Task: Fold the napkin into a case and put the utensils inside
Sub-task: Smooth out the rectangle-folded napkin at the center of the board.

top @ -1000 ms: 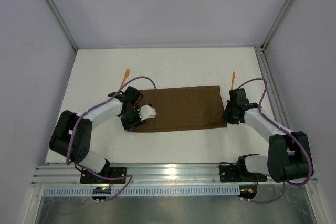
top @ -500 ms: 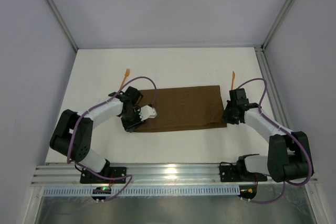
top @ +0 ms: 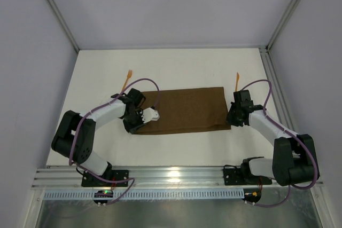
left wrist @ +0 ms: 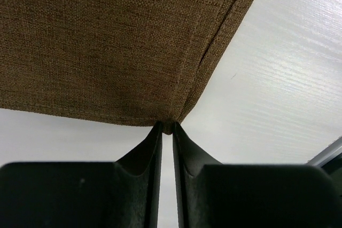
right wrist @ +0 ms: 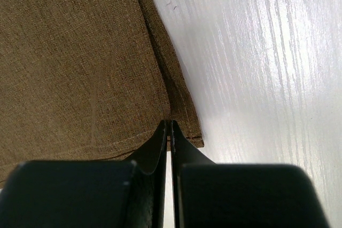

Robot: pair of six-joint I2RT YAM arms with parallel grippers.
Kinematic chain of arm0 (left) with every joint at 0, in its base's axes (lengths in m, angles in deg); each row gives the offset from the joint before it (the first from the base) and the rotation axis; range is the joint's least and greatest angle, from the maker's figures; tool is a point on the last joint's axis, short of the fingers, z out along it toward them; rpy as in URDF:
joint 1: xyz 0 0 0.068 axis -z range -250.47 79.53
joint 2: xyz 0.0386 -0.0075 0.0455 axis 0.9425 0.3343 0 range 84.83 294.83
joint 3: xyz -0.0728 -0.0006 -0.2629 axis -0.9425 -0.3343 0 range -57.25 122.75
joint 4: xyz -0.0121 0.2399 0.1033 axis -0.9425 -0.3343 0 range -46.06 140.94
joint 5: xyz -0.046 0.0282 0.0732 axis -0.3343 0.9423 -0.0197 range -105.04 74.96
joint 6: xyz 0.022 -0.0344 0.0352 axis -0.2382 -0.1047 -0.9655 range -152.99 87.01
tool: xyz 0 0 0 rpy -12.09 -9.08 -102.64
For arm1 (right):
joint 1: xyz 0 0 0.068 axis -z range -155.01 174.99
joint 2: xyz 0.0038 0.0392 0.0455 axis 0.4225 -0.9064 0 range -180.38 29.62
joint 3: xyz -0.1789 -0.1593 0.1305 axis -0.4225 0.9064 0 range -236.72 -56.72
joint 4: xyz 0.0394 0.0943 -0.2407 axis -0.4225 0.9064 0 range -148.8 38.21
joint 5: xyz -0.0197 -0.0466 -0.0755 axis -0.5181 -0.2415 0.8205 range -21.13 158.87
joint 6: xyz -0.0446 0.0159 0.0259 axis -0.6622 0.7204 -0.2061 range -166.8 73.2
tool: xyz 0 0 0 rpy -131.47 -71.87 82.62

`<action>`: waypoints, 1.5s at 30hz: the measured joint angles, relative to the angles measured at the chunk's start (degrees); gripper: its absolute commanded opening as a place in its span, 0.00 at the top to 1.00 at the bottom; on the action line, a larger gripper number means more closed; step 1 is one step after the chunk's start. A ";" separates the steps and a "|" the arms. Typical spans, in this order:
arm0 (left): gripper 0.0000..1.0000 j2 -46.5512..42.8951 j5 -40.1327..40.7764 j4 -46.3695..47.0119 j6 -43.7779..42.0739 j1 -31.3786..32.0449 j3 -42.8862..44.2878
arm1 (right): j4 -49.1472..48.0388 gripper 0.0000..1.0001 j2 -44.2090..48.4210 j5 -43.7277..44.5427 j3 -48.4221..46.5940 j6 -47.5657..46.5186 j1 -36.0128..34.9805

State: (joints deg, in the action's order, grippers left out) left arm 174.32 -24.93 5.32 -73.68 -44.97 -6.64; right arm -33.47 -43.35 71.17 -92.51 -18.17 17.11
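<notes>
The dark brown napkin (top: pixel 184 110) lies as a flat, folded rectangle in the middle of the white table. My left gripper (top: pixel 133 128) is at its near left corner, and the left wrist view shows the jaws shut on the tip of that corner (left wrist: pixel 167 126). At the near right corner sits my right gripper (top: pixel 231 121), its jaws shut on the napkin's hem (right wrist: pixel 171 126). Two orange utensils lie on the table beyond the cloth, one (top: pixel 127 80) at the far left and one (top: pixel 237 82) at the far right. Their shapes are too small to tell apart.
A metal rail (top: pixel 176 177) runs along the near table edge by the arm bases. Enclosure walls and frame posts (top: pixel 278 86) bound the table on the left, right and far sides.
The left gripper's jaws have closed onto the napkin's near left corner. Neither arm has shifted, and the napkin lies as before.
</notes>
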 measured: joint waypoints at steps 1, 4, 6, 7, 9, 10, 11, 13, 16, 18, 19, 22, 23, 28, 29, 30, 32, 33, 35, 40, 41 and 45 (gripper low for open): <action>0.87 0.00 0.00 0.02 0.02 0.00 -0.02 | 0.00 0.97 0.00 0.00 0.00 -0.02 0.00; 0.87 0.00 0.00 0.00 0.04 0.00 0.00 | 0.02 0.97 0.00 0.00 0.00 -0.04 0.00; 0.90 -0.02 0.00 -0.02 0.17 0.00 0.00 | 0.02 0.97 0.00 0.02 0.00 -0.09 0.00; 0.95 -0.04 0.00 -0.02 0.26 0.00 0.02 | 0.04 0.97 0.07 0.02 0.00 -0.11 0.00; 1.00 -0.20 -0.02 -0.02 0.76 0.00 0.09 | 0.11 0.97 0.37 0.02 0.00 -0.22 0.00; 1.00 -0.37 0.00 -0.02 1.05 0.00 0.13 | 0.17 0.97 0.59 0.02 -0.02 -0.28 0.00; 1.00 -0.66 0.02 0.00 1.27 0.00 0.17 | 0.35 0.97 0.83 0.02 -0.11 -0.35 0.00; 1.00 -1.40 0.15 0.07 1.70 0.00 0.28 | 0.70 0.97 1.51 0.04 -0.39 -0.52 0.00; 1.00 -2.82 0.57 0.28 3.02 0.00 0.90 | 1.84 0.97 2.71 0.09 -1.42 -0.94 0.00; 1.00 -3.80 0.83 0.37 3.76 0.00 1.79 | 2.38 0.97 3.54 0.09 -2.16 -1.20 0.00; 1.00 -4.31 0.87 0.42 4.17 0.00 2.25 | 2.67 0.97 4.02 0.09 -2.51 -1.33 0.00; 1.00 -5.79 0.87 0.37 4.76 0.00 3.26 | 3.56 0.97 5.29 0.15 -3.15 -1.51 0.00; 1.00 -6.29 0.87 0.33 4.90 0.00 3.52 | 3.89 0.97 5.75 0.20 -3.26 -1.53 0.00; 1.00 -9.68 -0.35 -2.62 5.73 -1.31 6.36 | 7.28 0.97 8.81 0.87 -3.74 -1.51 0.00; 1.00 -10.45 -0.59 -3.50 5.77 -1.92 7.45 | 8.13 0.97 9.70 1.05 -3.80 -1.49 0.00; 1.00 -11.06 -0.76 -4.00 5.79 -2.36 8.28 | 8.72 0.97 10.56 1.16 -3.82 -1.44 0.00; 1.00 -12.72 -1.25 -4.61 5.81 -3.10 9.01 | 10.16 0.97 12.96 1.20 -3.67 -1.05 0.00; 1.00 -13.40 -1.49 -5.11 5.79 -3.19 8.83 | 10.38 0.97 13.73 1.20 -3.43 -0.83 0.00; 1.00 -14.16 -1.79 -4.83 5.79 -2.78 6.64 | 9.90 0.97 15.15 1.16 -1.75 0.09 0.00; 1.00 -11.50 -1.70 -4.59 5.79 -0.20 -0.57 | 9.20 0.97 12.04 0.90 3.04 1.64 0.00; 1.00 -10.62 -1.70 -4.52 5.79 0.13 -1.18 | 9.29 0.97 10.97 0.92 3.43 1.79 0.00; 1.00 -8.98 -1.57 -3.58 5.77 0.35 -1.86 | 9.42 0.97 9.53 1.16 3.87 2.43 0.00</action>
State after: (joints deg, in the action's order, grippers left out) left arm 165.34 -26.51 1.73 -67.91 -44.62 -8.49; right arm -24.05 -33.82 72.33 -88.65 -15.75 17.11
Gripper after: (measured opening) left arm 0.012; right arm 0.039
